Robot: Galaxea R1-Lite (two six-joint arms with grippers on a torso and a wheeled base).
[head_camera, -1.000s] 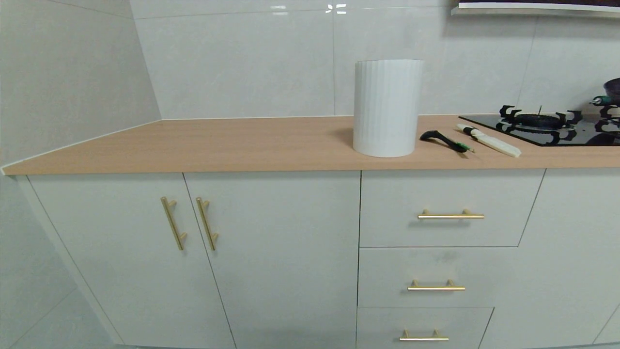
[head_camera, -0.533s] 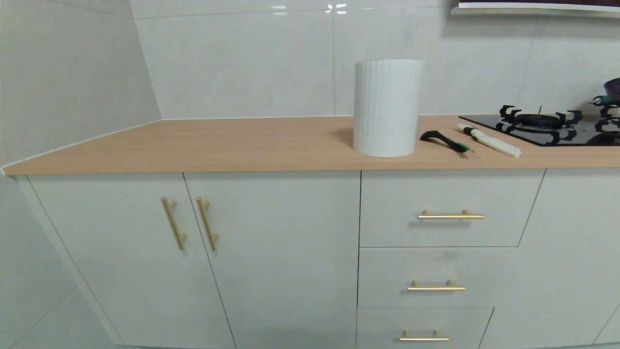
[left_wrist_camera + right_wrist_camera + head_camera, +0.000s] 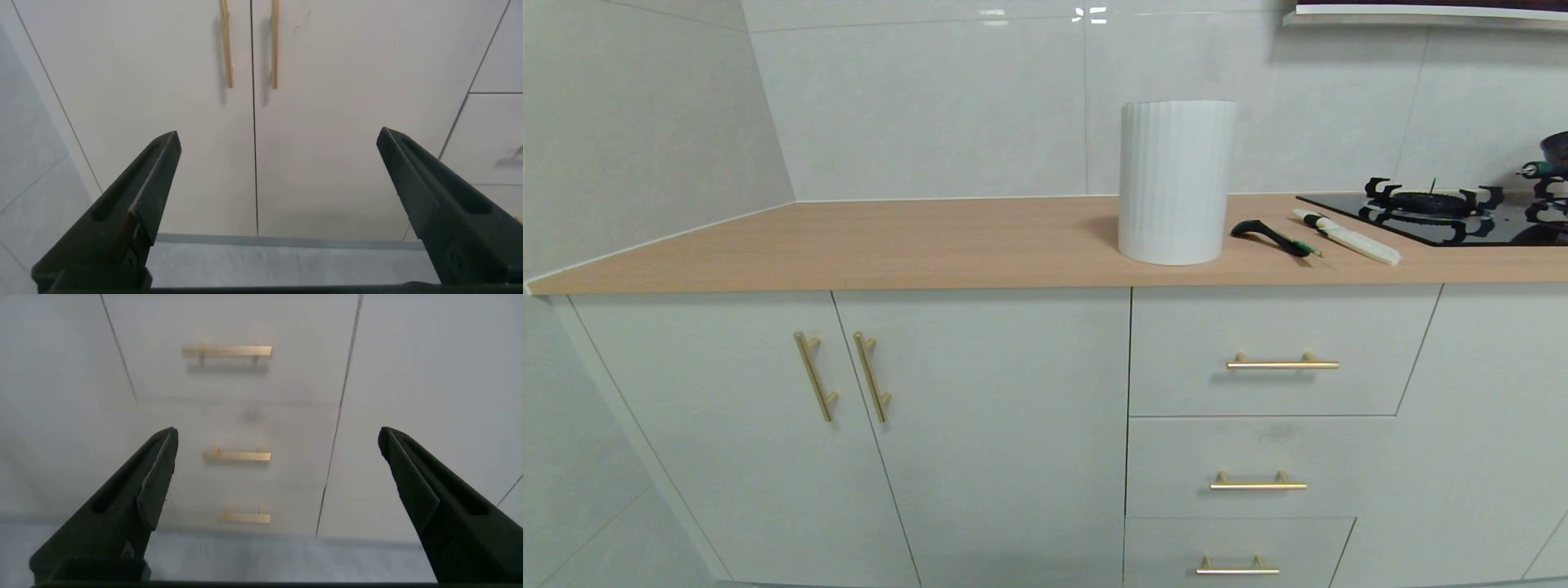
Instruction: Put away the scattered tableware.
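The left claw (image 3: 276,139) and right claw (image 3: 276,433) are wide open and hold nothing, low by the cupboards (image 3: 343,122). The peeler (image 3: 1270,234) and knife (image 3: 1347,237) lie on the counter (image 3: 931,245) beside the white pot (image 3: 1174,181). A rising arm could bump the counter edge.

L end effector (image 3: 278,137) & R end effector (image 3: 278,434): both w/ jaws spread wide apart.

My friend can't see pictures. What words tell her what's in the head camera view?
A tall white ribbed pot stands on a wooden kitchen counter, with a black-handled tool and a white-handled tool lying beside it, next to a black stove. Below are white cupboard doors and drawers with gold handles.
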